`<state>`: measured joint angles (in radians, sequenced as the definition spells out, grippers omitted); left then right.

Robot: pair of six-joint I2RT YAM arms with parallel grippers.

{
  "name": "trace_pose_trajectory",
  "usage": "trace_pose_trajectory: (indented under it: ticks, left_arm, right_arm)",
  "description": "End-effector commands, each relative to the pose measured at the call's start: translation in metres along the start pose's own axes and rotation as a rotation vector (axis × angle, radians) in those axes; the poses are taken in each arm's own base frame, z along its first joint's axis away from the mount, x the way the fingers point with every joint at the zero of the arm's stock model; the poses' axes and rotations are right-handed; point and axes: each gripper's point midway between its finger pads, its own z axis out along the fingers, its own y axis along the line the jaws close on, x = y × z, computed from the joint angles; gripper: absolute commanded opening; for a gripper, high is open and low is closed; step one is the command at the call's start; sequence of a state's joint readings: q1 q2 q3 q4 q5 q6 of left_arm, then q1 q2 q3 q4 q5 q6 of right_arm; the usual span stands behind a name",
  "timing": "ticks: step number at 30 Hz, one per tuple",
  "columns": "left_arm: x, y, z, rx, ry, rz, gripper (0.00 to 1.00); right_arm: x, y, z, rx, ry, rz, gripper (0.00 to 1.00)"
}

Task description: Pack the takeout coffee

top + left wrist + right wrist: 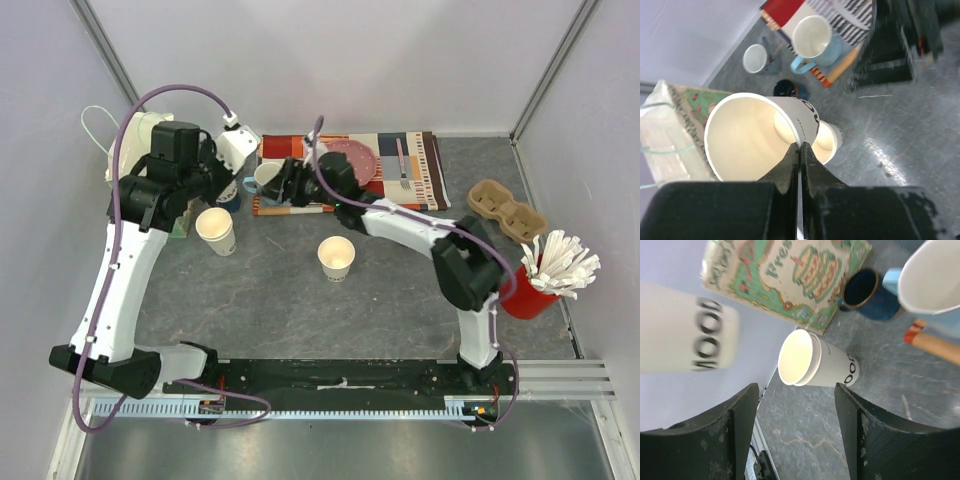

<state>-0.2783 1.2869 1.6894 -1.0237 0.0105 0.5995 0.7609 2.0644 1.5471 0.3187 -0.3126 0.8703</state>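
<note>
My left gripper is shut on the rim of a cream paper cup with a dark "MOOD" mark. It holds that cup tilted, well above nested cups standing on the table. In the top view this gripper is tucked under the left arm beside those cups. Another cup stands alone at mid table. My right gripper is open and empty. It points at the standing cups from by the placemat's left edge. A blurred cup shows at the left. No black lids are in view.
A light blue mug, a navy mug and a white mug stand near the striped placemat, which holds a pink plate. A printed bag is at back left. A cardboard cup carrier and a red cup of white sticks are at right.
</note>
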Motion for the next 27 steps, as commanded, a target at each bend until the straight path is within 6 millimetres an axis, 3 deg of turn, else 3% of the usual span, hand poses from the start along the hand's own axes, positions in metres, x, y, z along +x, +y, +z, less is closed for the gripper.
trace_pose_trajectory:
  ticks: [1, 5, 6, 7, 8, 9, 11, 14, 15, 16, 18, 22, 27]
  left_arm:
    - [-0.008, -0.037, -0.006, 0.147, -0.025, 0.004, 0.02]
    - [-0.010, -0.074, 0.010, 0.229, -0.003, 0.056, 0.02]
    - [-0.009, -0.082, 0.015, 0.244, 0.006, 0.069, 0.02]
    - [0.000, -0.091, 0.024, 0.256, 0.037, 0.081, 0.02]
    - [-0.003, -0.101, 0.031, 0.270, 0.030, 0.100, 0.02]
    - [-0.001, -0.108, 0.036, 0.278, 0.039, 0.110, 0.02]
    - [0.013, -0.127, 0.052, 0.303, 0.082, 0.140, 0.02]
    - [0.029, -0.139, 0.075, 0.281, 0.114, 0.178, 0.02]
    - [0.026, -0.140, 0.083, 0.269, 0.091, 0.183, 0.02]
    - [0.039, -0.147, 0.089, 0.282, 0.113, 0.194, 0.02]
    - [0.043, -0.153, 0.096, 0.279, 0.102, 0.214, 0.02]
    - [0.058, -0.164, 0.116, 0.271, 0.100, 0.218, 0.02]
    - [0.065, -0.173, 0.121, 0.289, 0.102, 0.183, 0.02]
  right_arm:
    - [-0.073, 0.008, -0.065, 0.048, -0.131, -0.157, 0.71]
    - [-0.105, -0.023, -0.129, 0.185, -0.207, -0.196, 0.73]
    - [-0.115, -0.045, -0.147, 0.268, -0.225, -0.219, 0.74]
    - [-0.119, -0.054, -0.160, 0.319, -0.236, -0.233, 0.75]
    - [-0.123, -0.057, -0.177, 0.361, -0.256, -0.252, 0.75]
    - [-0.130, -0.076, -0.196, 0.453, -0.278, -0.253, 0.77]
    - [-0.134, -0.088, -0.223, 0.526, -0.298, -0.269, 0.80]
    - [-0.147, -0.119, -0.269, 0.635, -0.363, -0.216, 0.84]
    - [-0.146, -0.125, -0.278, 0.667, -0.367, -0.211, 0.84]
    - [-0.149, -0.133, -0.288, 0.721, -0.389, -0.221, 0.84]
    - [-0.147, -0.140, -0.301, 0.780, -0.394, -0.228, 0.84]
    - [-0.140, -0.162, -0.315, 0.906, -0.357, -0.227, 0.84]
    - [-0.131, -0.186, -0.325, 1.028, -0.323, -0.195, 0.76]
